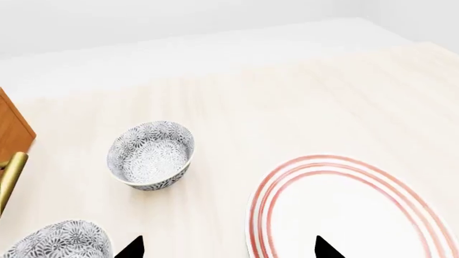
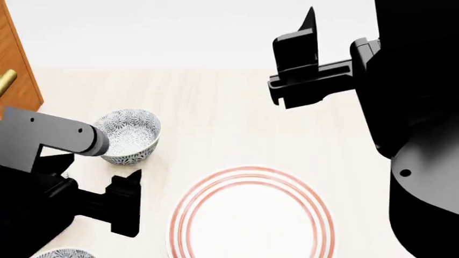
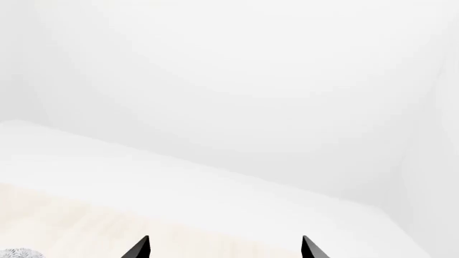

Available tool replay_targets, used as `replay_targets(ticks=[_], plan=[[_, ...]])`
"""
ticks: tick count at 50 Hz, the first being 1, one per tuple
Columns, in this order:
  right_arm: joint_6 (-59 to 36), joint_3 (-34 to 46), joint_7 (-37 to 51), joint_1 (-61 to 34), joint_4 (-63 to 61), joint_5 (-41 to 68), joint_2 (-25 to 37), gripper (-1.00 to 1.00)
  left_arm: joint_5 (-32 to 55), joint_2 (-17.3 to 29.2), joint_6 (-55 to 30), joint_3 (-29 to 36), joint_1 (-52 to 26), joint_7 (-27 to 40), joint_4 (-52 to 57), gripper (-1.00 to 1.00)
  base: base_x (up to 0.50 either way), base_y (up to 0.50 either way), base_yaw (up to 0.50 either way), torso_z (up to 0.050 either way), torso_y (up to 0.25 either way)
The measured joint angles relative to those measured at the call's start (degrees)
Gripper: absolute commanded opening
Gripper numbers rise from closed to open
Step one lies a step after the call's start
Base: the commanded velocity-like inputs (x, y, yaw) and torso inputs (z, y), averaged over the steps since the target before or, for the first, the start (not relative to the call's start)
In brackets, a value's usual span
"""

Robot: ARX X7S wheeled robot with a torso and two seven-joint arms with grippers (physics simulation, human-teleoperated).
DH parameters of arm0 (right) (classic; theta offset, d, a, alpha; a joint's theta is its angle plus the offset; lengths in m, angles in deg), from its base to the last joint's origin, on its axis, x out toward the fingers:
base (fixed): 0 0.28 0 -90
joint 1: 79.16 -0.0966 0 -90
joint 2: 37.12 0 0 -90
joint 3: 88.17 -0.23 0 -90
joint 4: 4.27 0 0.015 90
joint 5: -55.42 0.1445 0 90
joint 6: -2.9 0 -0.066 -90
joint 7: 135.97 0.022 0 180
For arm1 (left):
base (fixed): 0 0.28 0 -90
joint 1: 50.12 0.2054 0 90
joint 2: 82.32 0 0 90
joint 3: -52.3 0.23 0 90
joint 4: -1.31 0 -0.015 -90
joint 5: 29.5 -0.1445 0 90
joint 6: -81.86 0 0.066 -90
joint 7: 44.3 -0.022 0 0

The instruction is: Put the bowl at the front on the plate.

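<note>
Front bowl (image 2: 63,252) sits at the near-left corner of the pale wood table (image 2: 237,118), only a sliver of its rim showing in the head view; left wrist cam doesn't catch it. It's upright, mouth up. It's round, so no long axis to speak of. Plate (image 2: 252,217) lies flat to its right, apart from it, red rings up, nothing on it. A second patterned bowl (image 2: 129,135) stands farther back on the left, upright too, also clear of the plate.

Left gripper (image 1: 229,248) hangs over the table btw the front bowl and the plate, fingers spread wide, holding nothing. Right gripper (image 3: 225,247) is raised high at the right, aimed toward the white wall (image 3: 237,91), tips apart, empty as well. Brown cabinet edge (image 2: 18,70) w/ a brass handle (image 2: 6,80) at far left.
</note>
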Motion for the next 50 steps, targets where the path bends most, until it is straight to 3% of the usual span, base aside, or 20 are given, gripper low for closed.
replay_targets(ticks=[27,50], plan=[[0.3,1.0,1.3,-1.4,-0.1,1.9,1.1,1.0,-1.8,2.9,3.0,4.6,7.3,-0.9,-0.4,1.0,0.0,0.0,0.0,0.0,0.0],[1.3,2.1,1.7,-1.6,0.0,2.7,1.8,1.0,6.3,5.0,2.8,6.3,11.1,5.4,-1.6,1.0,0.0,0.0,0.0,0.0,0.0]])
